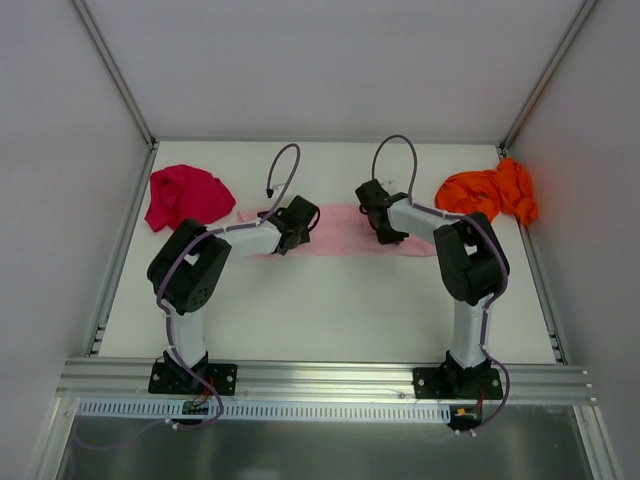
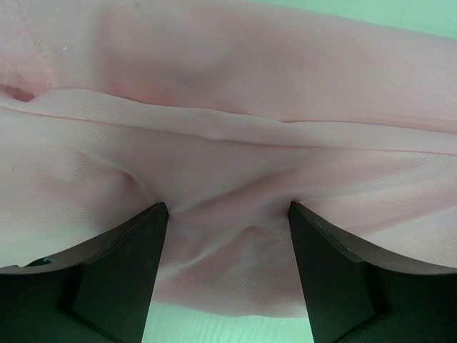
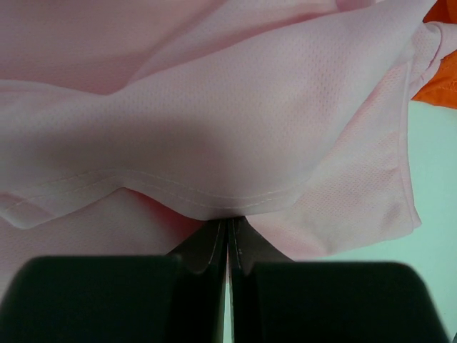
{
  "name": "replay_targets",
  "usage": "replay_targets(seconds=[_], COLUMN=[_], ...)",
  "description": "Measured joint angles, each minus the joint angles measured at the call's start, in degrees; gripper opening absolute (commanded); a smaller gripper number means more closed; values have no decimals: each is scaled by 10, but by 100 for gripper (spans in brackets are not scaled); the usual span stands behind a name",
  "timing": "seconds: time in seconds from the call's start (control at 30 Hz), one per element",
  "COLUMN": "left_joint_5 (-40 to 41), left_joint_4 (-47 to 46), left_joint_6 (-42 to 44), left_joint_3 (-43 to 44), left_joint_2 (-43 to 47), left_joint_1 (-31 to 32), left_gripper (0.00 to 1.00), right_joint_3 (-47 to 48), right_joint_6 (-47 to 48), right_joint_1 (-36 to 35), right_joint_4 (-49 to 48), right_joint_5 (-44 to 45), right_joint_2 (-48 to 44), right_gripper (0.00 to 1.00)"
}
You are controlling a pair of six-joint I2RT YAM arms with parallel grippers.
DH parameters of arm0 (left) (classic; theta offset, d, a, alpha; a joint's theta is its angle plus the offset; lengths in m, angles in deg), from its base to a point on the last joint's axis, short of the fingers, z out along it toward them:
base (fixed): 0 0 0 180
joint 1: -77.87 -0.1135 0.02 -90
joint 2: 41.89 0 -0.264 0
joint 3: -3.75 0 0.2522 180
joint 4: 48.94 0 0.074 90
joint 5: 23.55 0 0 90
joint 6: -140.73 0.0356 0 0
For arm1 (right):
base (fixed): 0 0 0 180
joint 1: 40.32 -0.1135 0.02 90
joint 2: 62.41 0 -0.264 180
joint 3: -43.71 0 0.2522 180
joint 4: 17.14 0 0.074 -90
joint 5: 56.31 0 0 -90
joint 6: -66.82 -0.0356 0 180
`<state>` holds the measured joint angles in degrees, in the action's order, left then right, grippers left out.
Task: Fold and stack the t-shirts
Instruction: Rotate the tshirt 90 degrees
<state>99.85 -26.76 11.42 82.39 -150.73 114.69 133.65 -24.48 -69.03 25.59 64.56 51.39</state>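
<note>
The light pink t-shirt (image 1: pixel 335 237) lies in a long crumpled strip across the middle of the table. My left gripper (image 1: pixel 295 226) is on its left part; in the left wrist view its jaws are open (image 2: pixel 227 211), with the tips pressed down onto the pink cloth (image 2: pixel 235 107) bunched between them. My right gripper (image 1: pixel 386 222) is on the shirt's right part; its jaws are shut (image 3: pixel 228 223) on a stitched hem of the pink cloth (image 3: pixel 214 107). The magenta-red t-shirt (image 1: pixel 186 195) lies crumpled at the back left. The orange t-shirt (image 1: pixel 490 192) lies crumpled at the back right.
White walls with metal posts close in the table (image 1: pixel 330 310) at the back and on both sides. An aluminium rail (image 1: pixel 320 378) carries the arm bases at the near edge. A bit of the orange shirt (image 3: pixel 444 80) shows at the right edge of the right wrist view.
</note>
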Motion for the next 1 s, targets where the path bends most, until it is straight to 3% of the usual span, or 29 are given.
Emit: replay_targets(seconds=[0.4,0.8,1.0], left_joint_5=[-95,-231,-258], left_joint_4=[-35,-7,13], left_joint_6=[13,40,52], left_joint_3=[12,189,229], left_joint_2=[-2,-114,-138], left_joint_1=[-83,-95,-97], left_gripper=[68,65,64], right_joint_3=[-60,-132,-132], right_joint_6=[-23,-61,-69], right_joint_1=[-69,-172,-218], right_joint_4=[-15,-11,-12], right_joint_5=[23,30,39], right_joint_2=[-40,-141,-144], right_gripper=[1,1,1])
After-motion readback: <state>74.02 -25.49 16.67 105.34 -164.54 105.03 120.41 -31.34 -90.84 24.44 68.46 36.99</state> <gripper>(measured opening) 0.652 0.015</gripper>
